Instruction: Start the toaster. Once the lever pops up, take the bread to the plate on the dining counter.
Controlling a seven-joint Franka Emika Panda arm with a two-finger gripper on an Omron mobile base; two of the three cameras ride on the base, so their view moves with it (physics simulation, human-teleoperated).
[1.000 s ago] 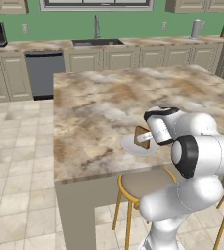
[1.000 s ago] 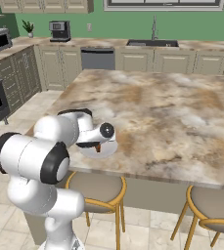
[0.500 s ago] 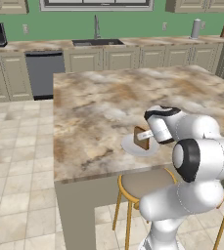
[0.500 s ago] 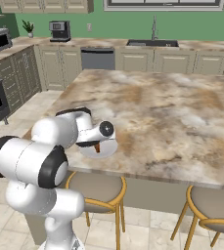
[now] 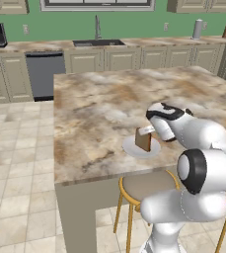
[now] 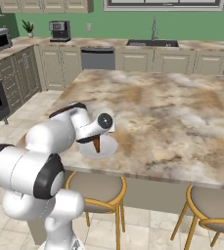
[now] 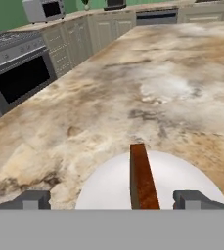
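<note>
The bread stands on edge on the plate at the bottom centre of the hand view, between the gripper's wide-apart fingers, untouched.

The robot arm is white and smooth, made of fat round pieces joined like sausages. Where the pieces meet there are dark black rings, and one big round joint has a thick black band around it. Near the hand, one joint ends in a dark round cap with a grey middle, like an eye. The top of the hand has a black strip. The claw has two small dark grey finger tips, blocky and square.
</note>
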